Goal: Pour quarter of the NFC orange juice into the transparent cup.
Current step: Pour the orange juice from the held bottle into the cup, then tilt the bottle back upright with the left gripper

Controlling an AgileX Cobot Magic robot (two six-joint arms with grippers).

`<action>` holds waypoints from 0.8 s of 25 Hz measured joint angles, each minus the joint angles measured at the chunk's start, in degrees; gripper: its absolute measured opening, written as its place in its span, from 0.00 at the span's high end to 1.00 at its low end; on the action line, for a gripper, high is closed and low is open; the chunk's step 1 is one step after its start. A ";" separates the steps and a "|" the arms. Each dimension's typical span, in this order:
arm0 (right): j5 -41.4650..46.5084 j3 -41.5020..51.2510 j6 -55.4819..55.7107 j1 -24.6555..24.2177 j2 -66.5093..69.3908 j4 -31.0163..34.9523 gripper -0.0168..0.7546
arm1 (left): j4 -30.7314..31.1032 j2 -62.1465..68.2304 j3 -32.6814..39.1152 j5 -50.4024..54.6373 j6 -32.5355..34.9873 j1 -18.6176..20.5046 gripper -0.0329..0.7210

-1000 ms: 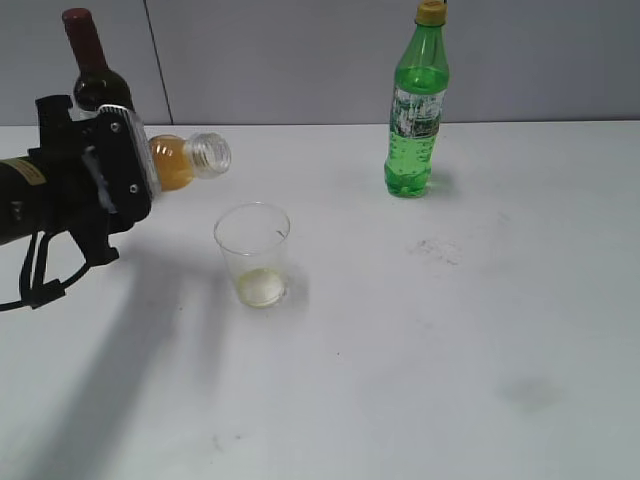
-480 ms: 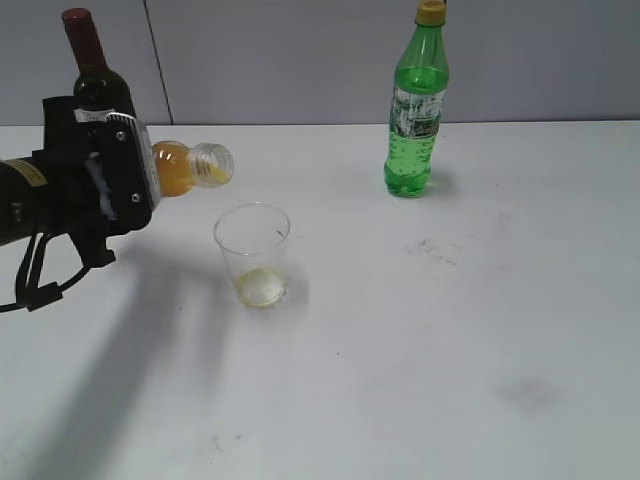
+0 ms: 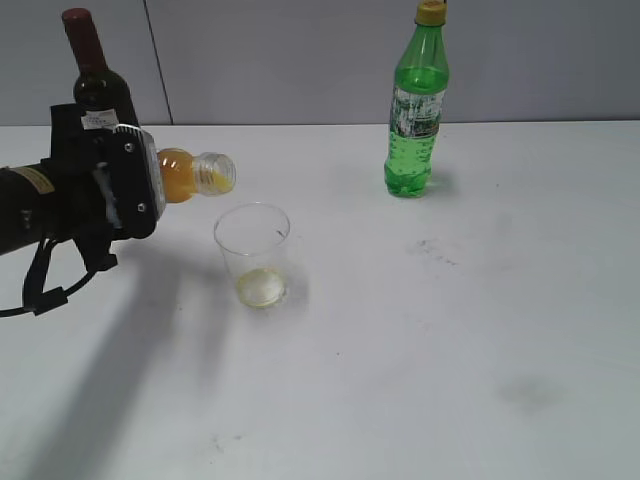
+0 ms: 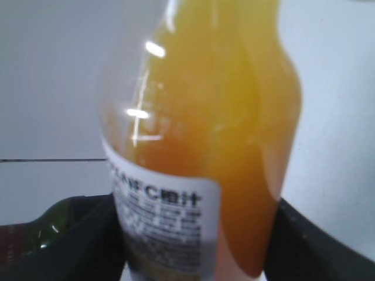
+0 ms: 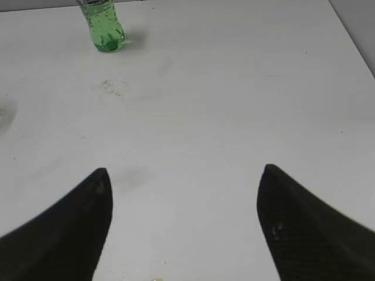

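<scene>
My left gripper is shut on the NFC orange juice bottle. It holds the bottle on its side above the table, the open neck pointing right and slightly down, just up and left of the transparent cup. The cup stands upright with a little pale liquid at its bottom. In the left wrist view the bottle fills the frame between the dark fingers. My right gripper is open and empty over bare table; it does not show in the exterior view.
A green soda bottle stands at the back right and also shows in the right wrist view. A dark wine bottle stands behind my left arm. Faint smudges mark the white table.
My left gripper has tipped the juice bottle further, so its neck points lower and nearer the cup's rim. The cup and the other bottles have not moved.
</scene>
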 joint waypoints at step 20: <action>0.00 0.00 0.00 0.00 0.00 0.00 0.21 | -4.46 1.73 -2.46 2.30 9.42 0.00 0.32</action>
